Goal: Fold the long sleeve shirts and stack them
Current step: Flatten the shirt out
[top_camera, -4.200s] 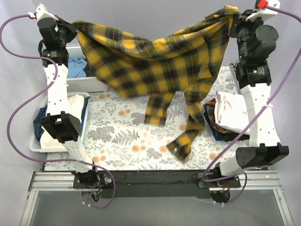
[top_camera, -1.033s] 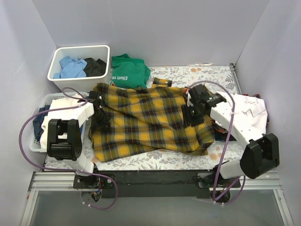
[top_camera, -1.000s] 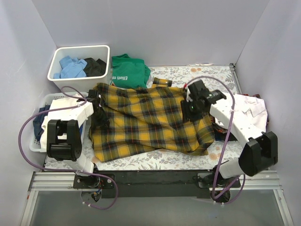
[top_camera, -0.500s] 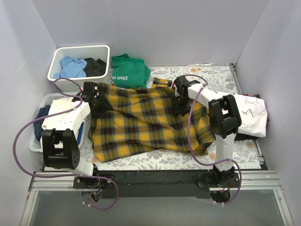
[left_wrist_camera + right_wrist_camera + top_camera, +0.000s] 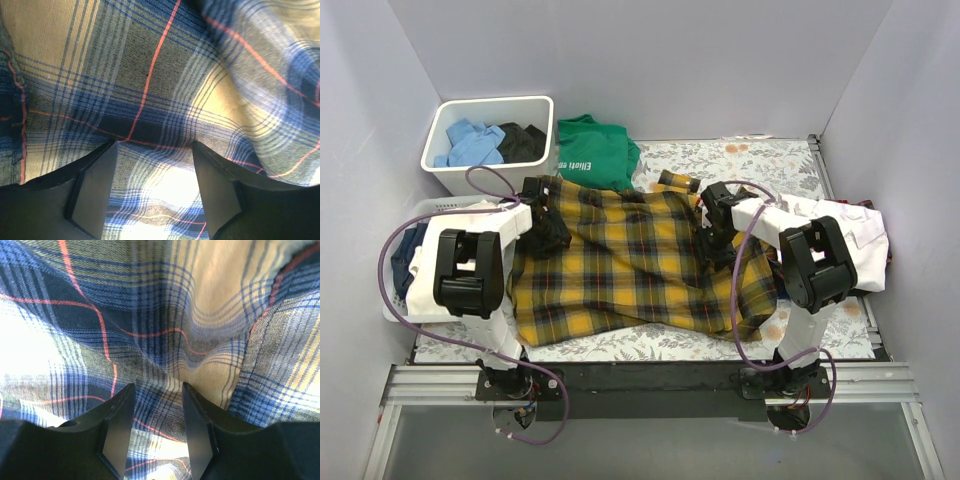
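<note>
The yellow-and-black plaid long sleeve shirt (image 5: 630, 265) lies spread out on the flowered table. My left gripper (image 5: 548, 226) rests on its left shoulder area, jaws open; in the left wrist view the gripper (image 5: 155, 192) shows plaid cloth (image 5: 150, 75) lying loose between the fingers (image 5: 95, 192). My right gripper (image 5: 713, 236) sits on the shirt's right side, partly shut, and in the right wrist view the gripper (image 5: 157, 427) has plaid cloth (image 5: 165, 315) rumpled under its parted fingers (image 5: 197, 432). A white long sleeve shirt (image 5: 855, 238) lies at the right edge.
A green T-shirt (image 5: 595, 150) lies at the back, touching the plaid shirt's collar. A white bin (image 5: 470, 180) with blue and black clothes stands at the back left. A white basket (image 5: 390, 310) of clothes sits at the left edge. Bare flowered table (image 5: 770, 160) shows at the back right.
The plaid shirt, once hung between both raised grippers, now lies flat. Within the last few seconds my left jaws opened and let go of it. Both grippers shifted down toward the table.
</note>
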{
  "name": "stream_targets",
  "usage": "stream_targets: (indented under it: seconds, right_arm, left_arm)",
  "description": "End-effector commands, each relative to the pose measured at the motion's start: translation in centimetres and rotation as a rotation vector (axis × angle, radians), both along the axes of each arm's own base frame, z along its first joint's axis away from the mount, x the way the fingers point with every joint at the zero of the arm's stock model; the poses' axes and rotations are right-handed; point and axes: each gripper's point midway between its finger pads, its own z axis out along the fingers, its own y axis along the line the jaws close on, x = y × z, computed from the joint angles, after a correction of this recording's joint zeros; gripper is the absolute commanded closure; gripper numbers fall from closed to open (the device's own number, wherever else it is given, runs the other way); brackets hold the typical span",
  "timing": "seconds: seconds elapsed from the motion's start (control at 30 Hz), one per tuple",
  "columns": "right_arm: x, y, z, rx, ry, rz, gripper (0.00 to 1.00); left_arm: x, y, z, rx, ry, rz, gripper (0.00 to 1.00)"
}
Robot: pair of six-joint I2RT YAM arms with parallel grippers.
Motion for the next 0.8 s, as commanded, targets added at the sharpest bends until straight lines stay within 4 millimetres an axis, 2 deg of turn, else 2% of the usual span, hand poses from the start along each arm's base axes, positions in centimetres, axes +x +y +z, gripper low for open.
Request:
stream_targets:
  seconds: [0.0, 0.03, 0.07, 0.1, 0.13, 0.17, 0.2, 0.23, 0.27, 0.3, 0.33, 0.37, 0.43, 0.5, 0.57, 0.63, 0.67, 0.7, 0.73, 0.77]
  right_arm:
    - [-2.0, -0.2, -1.0, -0.007, 0.101, -0.018, 0.49]
    - [-1.5, -0.3, -1.4, -0.019, 0.103, -0.023, 0.49]
    - [-0.8, -0.1, -1.4, -0.015, 0.097, -0.027, 0.49]
    - [1.0, 0.7, -0.6, 0.007, 0.06, -0.033, 0.49]
    - [1.6, 1.1, -1.2, 0.014, 0.074, -0.035, 0.49]
    - [2.8, 1.4, -1.1, 0.025, 0.063, -0.046, 0.49]
    - [3.7, 1.7, -0.9, 0.033, 0.054, -0.057, 0.49]
    - [5.9, 2.6, -0.6, 0.054, 0.024, -0.063, 0.49]
    - [6.9, 2.6, -0.5, 0.066, 0.014, -0.077, 0.49]
    - [8.0, 2.7, -0.3, 0.077, 0.0, -0.091, 0.49]
    - [10.0, 3.3, 0.3, 0.094, -0.034, -0.103, 0.49]
    - [11.0, 2.9, 0.5, 0.095, -0.048, -0.121, 0.49]
    - [12.8, 2.4, 1.3, 0.086, -0.096, -0.14, 0.49]
    - [14.9, 1.7, 3.0, 0.067, -0.178, -0.15, 0.49]
    - [16.5, 1.1, 5.2, 0.069, -0.279, -0.134, 0.49]
    - [17.5, 0.7, 7.5, 0.073, -0.364, -0.135, 0.49]
    - [18.1, 0.5, 8.6, 0.084, -0.403, -0.133, 0.49]
    - [18.3, 0.5, 9.3, 0.091, -0.425, -0.133, 0.48]
    - [18.5, 0.1, 11.2, 0.083, -0.474, -0.146, 0.48]
    - [18.7, 0.0, 12.2, 0.086, -0.506, -0.147, 0.48]
  left_arm:
    - [0.3, 1.9, -2.0, 0.106, 0.067, -0.009, 0.37]
    - [2.1, 1.7, -1.2, 0.105, 0.03, -0.008, 0.37]
    - [3.0, 1.7, -1.2, 0.105, 0.023, -0.011, 0.37]
    - [3.6, 1.7, -1.9, 0.11, 0.033, -0.013, 0.37]
    - [5.9, 1.7, -0.8, 0.119, -0.015, -0.006, 0.37]
    - [6.8, 1.8, -0.7, 0.122, -0.026, -0.002, 0.37]
    - [7.6, 1.8, -1.5, 0.123, -0.012, -0.001, 0.37]
    - [8.3, 1.8, -1.4, 0.127, -0.017, 0.005, 0.36]
    - [10.0, 1.7, -0.5, 0.126, -0.052, 0.012, 0.36]
    - [10.5, 1.8, -0.5, 0.128, -0.056, 0.015, 0.36]
    - [10.9, 1.9, -1.1, 0.135, -0.049, 0.016, 0.36]
    - [11.8, 2.1, -0.4, 0.138, -0.065, 0.024, 0.36]
    - [12.2, 2.7, -0.2, 0.141, -0.063, 0.041, 0.36]
    - [12.3, 3.1, 0.5, 0.136, -0.08, 0.046, 0.36]
    - [12.3, 3.3, 2.3, 0.138, -0.12, 0.036, 0.35]
    - [11.5, 3.3, 3.0, 0.134, -0.125, 0.022, 0.34]
    - [11.3, 3.2, 4.4, 0.13, -0.157, 0.021, 0.34]
    - [10.5, 3.2, 4.3, 0.128, -0.148, 0.012, 0.33]
    - [10.0, 3.2, 4.7, 0.126, -0.154, 0.012, 0.33]
    - [9.8, 3.2, 6.2, 0.124, -0.185, 0.016, 0.33]
